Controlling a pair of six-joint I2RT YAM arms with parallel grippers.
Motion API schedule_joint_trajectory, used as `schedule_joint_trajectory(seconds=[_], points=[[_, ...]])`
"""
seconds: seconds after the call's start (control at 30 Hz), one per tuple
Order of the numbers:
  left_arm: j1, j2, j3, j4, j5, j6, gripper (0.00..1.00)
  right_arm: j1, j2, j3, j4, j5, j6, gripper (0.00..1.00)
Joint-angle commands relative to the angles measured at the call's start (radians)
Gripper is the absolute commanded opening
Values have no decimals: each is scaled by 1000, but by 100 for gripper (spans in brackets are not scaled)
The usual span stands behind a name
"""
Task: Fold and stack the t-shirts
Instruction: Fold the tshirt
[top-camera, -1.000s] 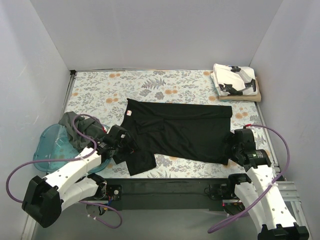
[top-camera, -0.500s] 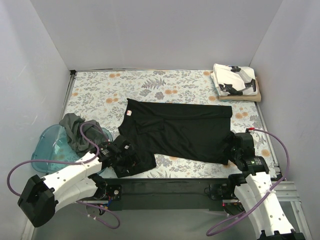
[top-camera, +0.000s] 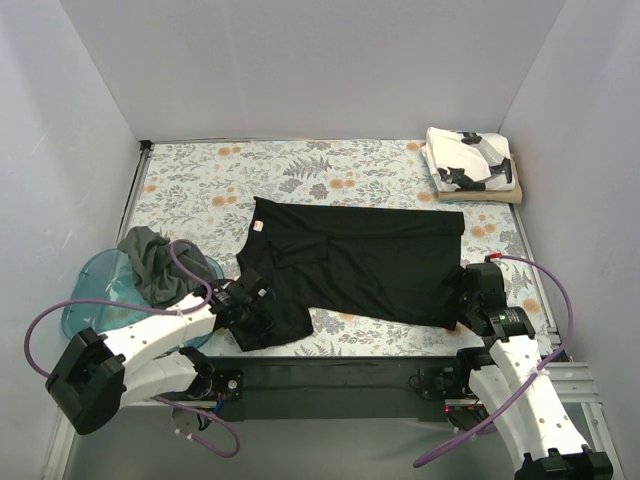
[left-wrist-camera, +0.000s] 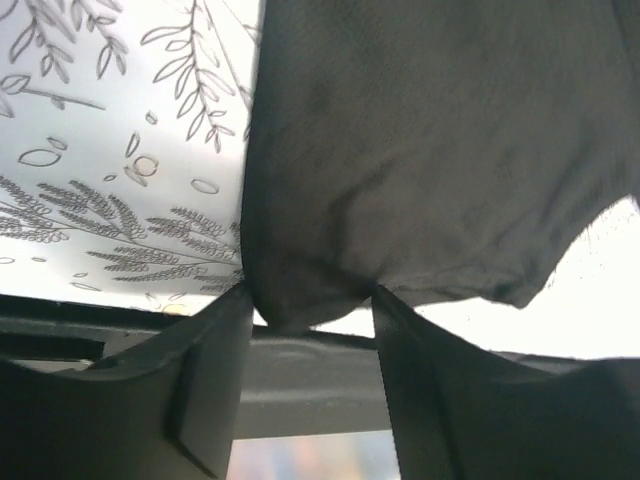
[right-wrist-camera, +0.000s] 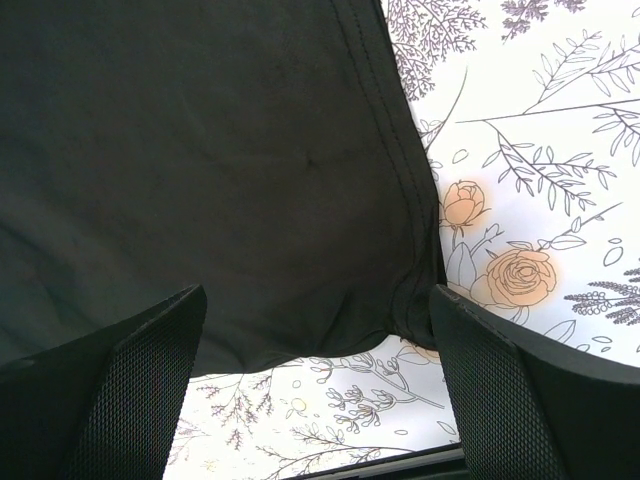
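The black t-shirt (top-camera: 360, 260) lies spread flat mid-table, with a small neck label (top-camera: 262, 227) at its left. My left gripper (top-camera: 257, 309) is at the shirt's near-left sleeve corner. In the left wrist view the left gripper (left-wrist-camera: 310, 297) has its jaws drawn in on a bunched fold of the black cloth (left-wrist-camera: 430, 150). My right gripper (top-camera: 468, 298) is at the near-right hem corner. In the right wrist view the right gripper (right-wrist-camera: 315, 300) is wide open, with the hem corner (right-wrist-camera: 415, 300) between its fingers on the table.
A dark grey-green shirt (top-camera: 150, 262) lies crumpled in the blue tub (top-camera: 90, 300) at the near left. A folded white printed shirt (top-camera: 468, 158) sits on a tan one (top-camera: 495, 195) at the back right. Grey walls enclose the floral tablecloth (top-camera: 200, 185).
My left gripper has moved toward the near edge, onto the sleeve corner, and the sleeve cloth has bunched there. My right gripper has settled at the hem corner.
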Motion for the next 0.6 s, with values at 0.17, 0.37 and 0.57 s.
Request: schedule_joint_trajectory(seconds=[0.17,0.37,0.57], points=[[-22,114,29,-25,-47,-22,0,4,-26,17,38,-20,-21,98],[-28,40,69,-53,-55,-11,0,4,-49,28,-18,-72,38,96],[-28,3,91,-62,-41,3,0,4,8,53,-81,-115,46,92]])
